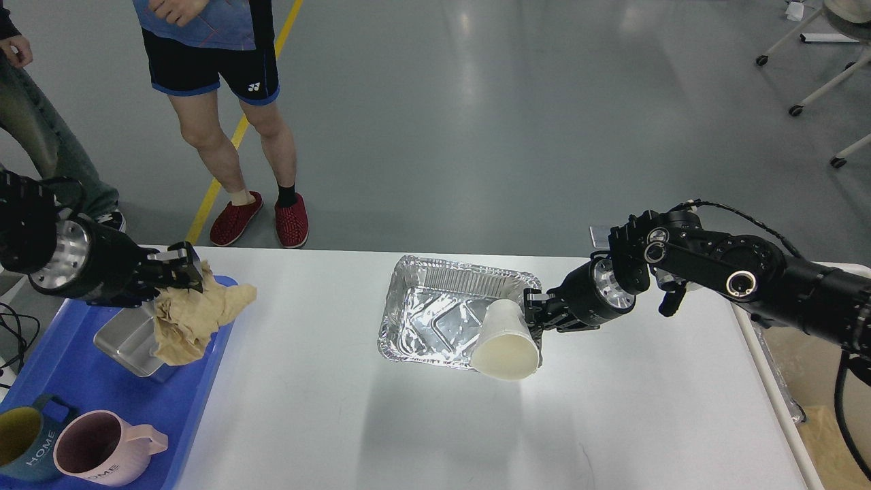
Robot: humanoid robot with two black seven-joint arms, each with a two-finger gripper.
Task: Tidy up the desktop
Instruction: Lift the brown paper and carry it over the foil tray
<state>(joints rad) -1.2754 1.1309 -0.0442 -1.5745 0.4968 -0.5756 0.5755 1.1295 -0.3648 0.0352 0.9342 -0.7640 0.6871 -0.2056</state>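
Observation:
The white desktop (435, 422) fills the lower half of the view. My left gripper (178, 269) is shut on a crumpled tan paper napkin (194, 314) and holds it in the air over the right rim of the blue tray (75, 381). My right gripper (529, 314) is shut on a white paper cup (505, 340), which is tilted with its mouth toward me, at the near right corner of a foil tray (442, 309) lying at the middle of the desktop.
In the blue tray are a steel square dish (126, 340), a pink mug (102, 449) and a dark teal mug (24, 446). Two people stand on the floor beyond the far left edge. A beige bin (816, 388) sits past the right edge.

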